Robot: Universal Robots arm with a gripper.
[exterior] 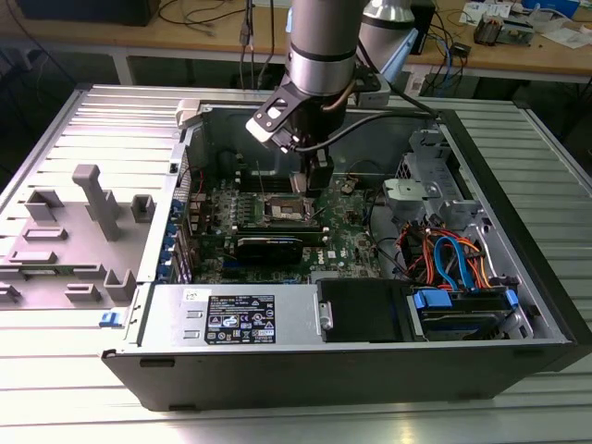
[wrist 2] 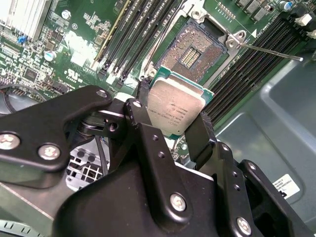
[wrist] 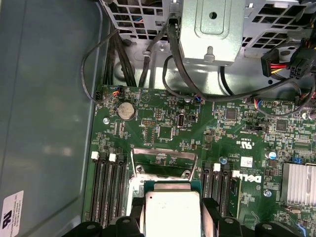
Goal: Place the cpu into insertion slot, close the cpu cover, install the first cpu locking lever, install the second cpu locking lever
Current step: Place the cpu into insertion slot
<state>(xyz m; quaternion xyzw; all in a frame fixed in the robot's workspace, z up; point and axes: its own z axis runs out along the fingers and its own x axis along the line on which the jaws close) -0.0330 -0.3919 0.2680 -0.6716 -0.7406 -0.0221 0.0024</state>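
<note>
Black two-finger gripper [wrist 2: 173, 118] has its jaws clamped on the small flat grey square cpu [wrist 2: 174, 109], just above the silver-rimmed square insertion slot [wrist 2: 194, 52]. The thin silvery-framed cpu cover [wrist: 163, 157] stands flipped open.

Ribbed metal table [exterior: 55, 407], wooden bench [exterior: 546, 57] behind

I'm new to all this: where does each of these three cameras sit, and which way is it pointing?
Exterior view: stands apart, above the open computer case, looking down into it; shows the arm.
First wrist view: on the wrist, facing the motherboard; shows the gripper shut on the cpu.
Second wrist view: on the wrist, looking past the gripper at the insertion slot.
Both wrist views share the gripped cpu.
</note>
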